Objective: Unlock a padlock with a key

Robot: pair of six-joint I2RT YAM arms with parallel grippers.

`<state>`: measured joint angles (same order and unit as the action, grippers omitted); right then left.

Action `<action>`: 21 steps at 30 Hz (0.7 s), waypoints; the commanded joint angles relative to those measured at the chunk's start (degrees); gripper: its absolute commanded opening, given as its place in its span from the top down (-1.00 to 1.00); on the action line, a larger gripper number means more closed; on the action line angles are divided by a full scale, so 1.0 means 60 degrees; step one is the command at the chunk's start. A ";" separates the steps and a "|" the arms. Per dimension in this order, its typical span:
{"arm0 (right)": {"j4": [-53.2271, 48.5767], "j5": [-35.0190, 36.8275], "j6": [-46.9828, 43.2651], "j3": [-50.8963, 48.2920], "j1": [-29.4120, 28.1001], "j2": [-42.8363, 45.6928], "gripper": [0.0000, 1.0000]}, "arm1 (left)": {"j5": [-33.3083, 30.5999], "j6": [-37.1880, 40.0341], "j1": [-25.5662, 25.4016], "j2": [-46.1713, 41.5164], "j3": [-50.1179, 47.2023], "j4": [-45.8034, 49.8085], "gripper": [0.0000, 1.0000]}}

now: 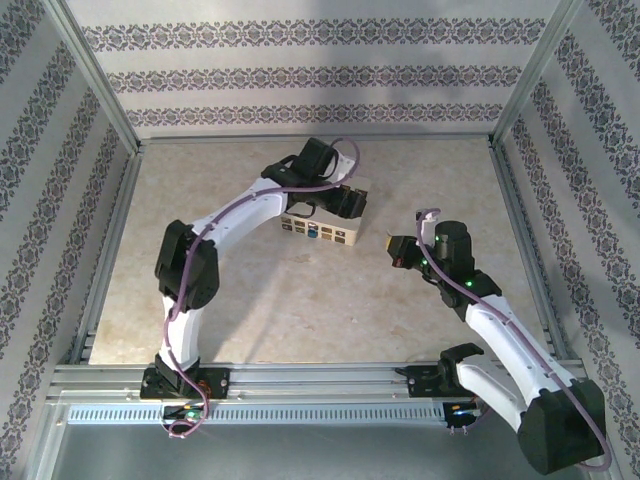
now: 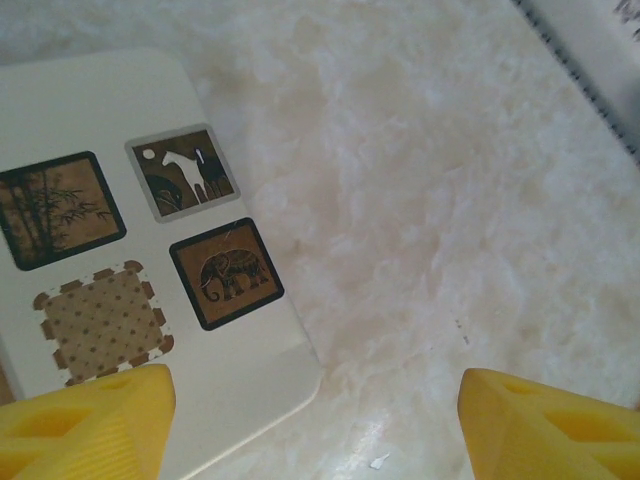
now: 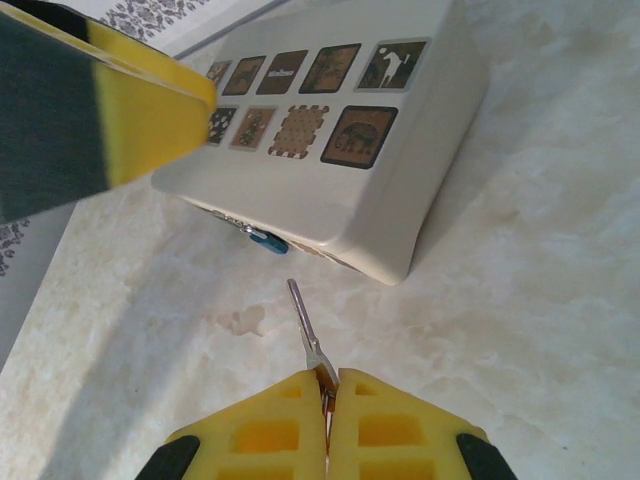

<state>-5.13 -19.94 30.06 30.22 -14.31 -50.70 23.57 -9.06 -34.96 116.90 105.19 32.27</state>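
Your tiny blue padlock (image 3: 265, 240) sits against the cream box (image 3: 400, 190), the key (image 3: 305, 325) tip near it, pinched in your closed right gripper (image 3: 328, 385). Your left gripper (image 2: 310, 400) gapes empty over the box corner. Marbled table (image 3: 520, 300), patterned walls (image 1: 300, 80); the shackle is too small to make out.

Right wrist: the padlock (image 3: 266, 240) is mostly hidden against the low side of the cream box (image 3: 420, 170). Only a blue sliver and a bit of silver show, and I can't make out a keyhole. The key (image 3: 304, 322) shows its blade, but the head is buried between the right gripper (image 3: 328, 390) fingers. The yellow-and-dark block (image 3: 90, 110) top left is blurred and cut by the frame.

Left wrist: the left gripper's fingers (image 2: 85, 425) are cut by the bottom edge, and the box runs off left.

Top camera: what the right gripper pinches is too small to tell.
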 commanded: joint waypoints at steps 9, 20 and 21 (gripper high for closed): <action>-0.0437 -0.0005 0.0146 -0.0273 0.0347 0.0424 1.00 | -0.0523 0.0798 -0.0420 0.1846 0.2521 0.2357 -0.50; -0.0464 0.0014 0.0197 -0.0421 0.0448 0.0506 1.00 | -0.0721 0.1070 -0.0631 0.2855 0.3570 0.3410 -0.52; -0.0479 0.0014 0.0190 -0.0422 0.0463 0.0517 1.00 | -0.0707 0.1065 -0.0644 0.2870 0.3550 0.3425 -0.52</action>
<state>-7.55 -19.97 30.30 28.34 -12.19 -48.66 20.03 -3.97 -37.98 133.29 124.99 48.66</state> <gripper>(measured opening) 0.055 0.759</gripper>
